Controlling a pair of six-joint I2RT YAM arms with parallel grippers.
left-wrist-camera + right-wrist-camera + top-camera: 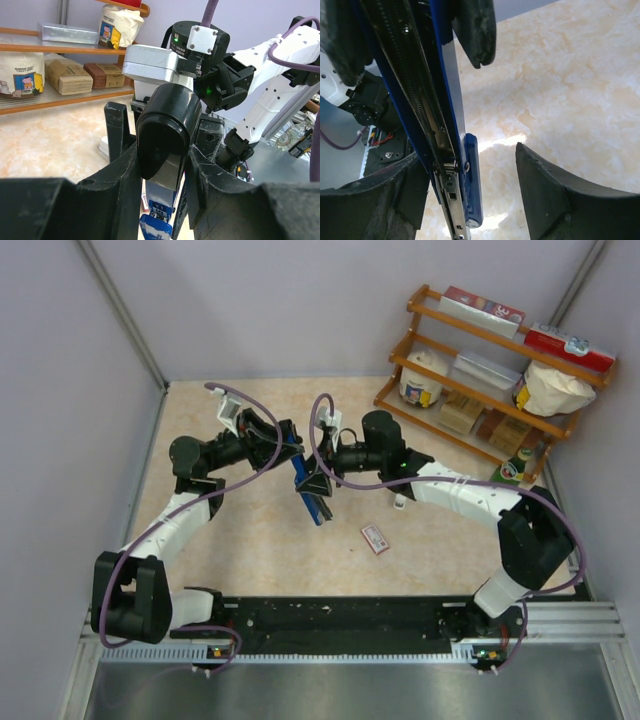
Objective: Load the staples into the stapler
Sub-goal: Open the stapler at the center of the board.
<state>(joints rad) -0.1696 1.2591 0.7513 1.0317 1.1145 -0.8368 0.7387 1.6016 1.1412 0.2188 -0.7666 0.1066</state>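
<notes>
Top external shows my left pincer (290,443) pinching the blue stapler (312,502) by its black end. My right pincer (470,165) is spread, its 2 fingers (555,195) either side of the stapler's open rail. A staple box (375,538) lies on the table (250,540), on the nearer side of that pincer.

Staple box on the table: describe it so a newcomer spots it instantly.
Start at the beige marbled table, then the right arm's white forearm. Just nearer the bases lies the staple box: small, flat, red-and-white, unlike the blue stapler held aloft.
</notes>
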